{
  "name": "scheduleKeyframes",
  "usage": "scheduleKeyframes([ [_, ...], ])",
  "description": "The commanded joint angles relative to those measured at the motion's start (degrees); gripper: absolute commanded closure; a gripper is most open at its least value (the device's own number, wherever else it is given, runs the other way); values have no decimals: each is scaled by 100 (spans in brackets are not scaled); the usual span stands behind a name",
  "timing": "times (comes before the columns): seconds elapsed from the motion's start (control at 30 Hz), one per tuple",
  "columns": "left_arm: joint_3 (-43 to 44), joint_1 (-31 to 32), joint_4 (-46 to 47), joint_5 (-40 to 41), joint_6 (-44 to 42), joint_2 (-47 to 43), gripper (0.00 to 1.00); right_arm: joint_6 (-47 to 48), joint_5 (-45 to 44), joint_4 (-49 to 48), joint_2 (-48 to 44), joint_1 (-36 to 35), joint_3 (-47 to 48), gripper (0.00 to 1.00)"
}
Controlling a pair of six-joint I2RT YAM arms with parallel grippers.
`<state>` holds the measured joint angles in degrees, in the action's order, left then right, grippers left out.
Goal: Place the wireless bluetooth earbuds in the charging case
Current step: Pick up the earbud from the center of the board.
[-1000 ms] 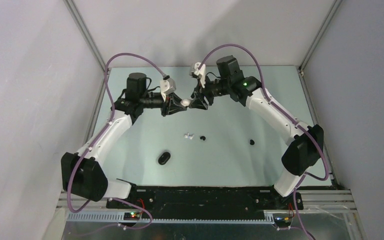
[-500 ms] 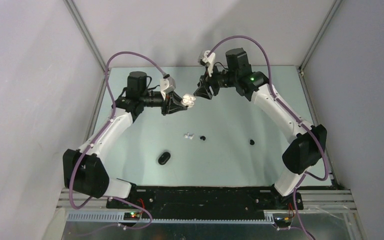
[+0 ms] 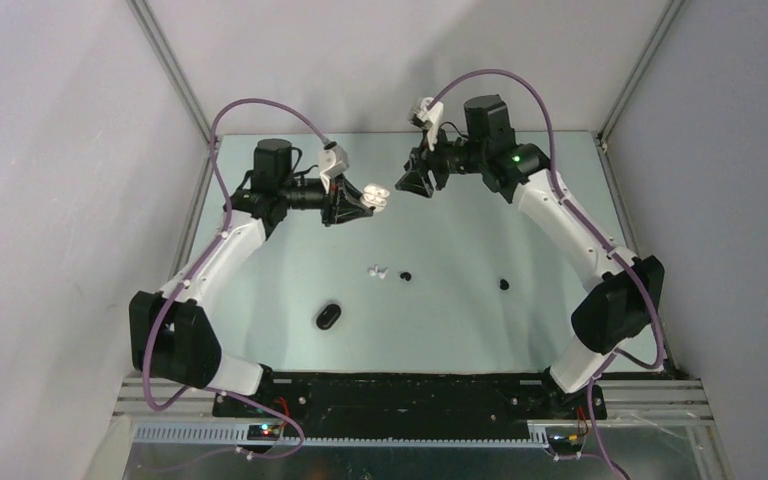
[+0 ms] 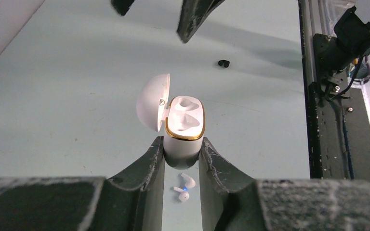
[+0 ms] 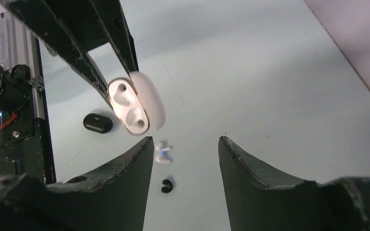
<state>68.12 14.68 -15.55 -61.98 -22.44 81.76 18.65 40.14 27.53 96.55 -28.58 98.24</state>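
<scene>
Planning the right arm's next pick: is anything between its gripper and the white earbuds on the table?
Nothing visible: the open right gripper looks straight at the white earbuds; the white case hangs aside.

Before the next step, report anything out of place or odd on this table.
Nothing damaged. One black earbud lies off alone, right of the white pair and second black earbud. The raised white case stands open, both wells empty.

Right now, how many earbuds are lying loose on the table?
4. Two white earbuds lie together mid-table, one black earbud just right of them, and a second black earbud farther to the right. The open white case has empty-looking wells; none seem hidden.
</scene>
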Motion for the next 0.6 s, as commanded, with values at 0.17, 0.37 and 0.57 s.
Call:
scheduleKeyframes([
  [0.17, 248, -330, 142, 178, 1098, -141, 100, 1123, 600, 481, -629, 412, -1090, 46],
  [0.37, -874, -584, 2347, 1394, 3689, -858, 100, 2699, 257, 1058, -580, 170, -1644, 55],
  [0.57, -1521, -648, 2946, 2206, 4711, -1427, 100, 2980, -210, 551, -53, -372, -1903, 58],
])
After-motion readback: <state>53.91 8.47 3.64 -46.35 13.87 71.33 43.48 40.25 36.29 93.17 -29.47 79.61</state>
